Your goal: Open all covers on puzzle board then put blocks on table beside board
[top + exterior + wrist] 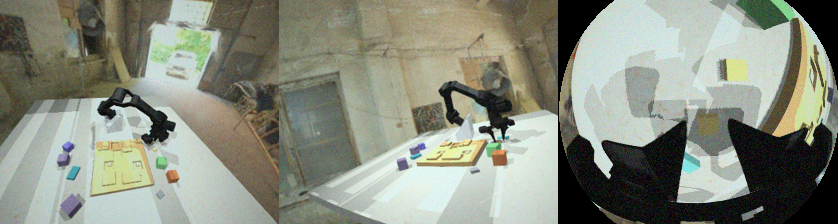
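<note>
My gripper (499,140) (707,123) is open at the table, beside the board's far right corner. A small brownish-yellow block (708,127) lies in shadow between the parted fingertips. The yellow board (122,190) (446,163) (792,80) has two near covers (109,179) (131,177) below small pale square openings; the far covers and wells are hard to read. A small yellow block (154,150) (736,70), a green block (161,162) (493,150) (768,12), an orange block (172,176) (499,158) and a grey piece (159,194) (474,170) lie right of the board.
A teal piece (505,137) (691,163) lies beyond the fingers. Left of the board are a blue-violet block (68,147) (421,146), two purple blocks (63,159) (71,205) and a teal slab (73,173) (415,156). A pale panel (114,125) (465,129) stands behind the board.
</note>
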`<state>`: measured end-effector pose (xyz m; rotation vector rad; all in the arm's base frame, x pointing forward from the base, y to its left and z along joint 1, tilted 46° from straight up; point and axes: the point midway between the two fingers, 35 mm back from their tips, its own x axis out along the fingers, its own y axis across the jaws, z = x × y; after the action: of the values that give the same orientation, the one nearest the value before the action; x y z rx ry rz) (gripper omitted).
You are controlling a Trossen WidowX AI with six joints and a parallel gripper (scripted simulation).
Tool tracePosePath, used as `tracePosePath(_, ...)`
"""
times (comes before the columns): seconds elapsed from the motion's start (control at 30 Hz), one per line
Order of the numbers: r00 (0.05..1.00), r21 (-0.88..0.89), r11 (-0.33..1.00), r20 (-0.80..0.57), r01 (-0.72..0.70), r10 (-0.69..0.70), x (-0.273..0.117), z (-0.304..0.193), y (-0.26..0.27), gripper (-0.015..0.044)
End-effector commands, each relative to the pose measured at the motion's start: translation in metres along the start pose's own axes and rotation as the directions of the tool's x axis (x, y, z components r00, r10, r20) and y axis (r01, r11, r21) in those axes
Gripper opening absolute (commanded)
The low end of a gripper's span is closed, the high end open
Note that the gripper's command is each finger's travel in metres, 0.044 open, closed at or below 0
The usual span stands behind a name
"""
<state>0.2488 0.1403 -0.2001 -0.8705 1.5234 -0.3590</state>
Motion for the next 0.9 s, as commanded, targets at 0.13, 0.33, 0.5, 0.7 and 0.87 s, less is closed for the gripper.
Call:
tracePosePath(0.13, 1.0, 0.001, 1.0, 0.001, 0.0, 0.0, -0.001, 0.0, 0.0, 0.0421)
tracePosePath(0.33, 1.0, -0.001, 1.0, 0.0, -0.001, 0.001, -0.017, 0.002, 0.001, 0.044)
tracePosePath(0.5, 1.0, -0.003, 1.0, 0.0, -0.001, 0.001, -0.033, 0.002, 0.001, 0.044)
tracePosePath(0.7, 1.0, -0.005, 1.0, -0.001, 0.0, 0.0, -0.053, 0.001, 0.001, 0.044)
tracePosePath(0.87, 1.0, -0.007, 1.0, -0.002, 0.001, -0.001, -0.069, 0.0, 0.001, 0.044)
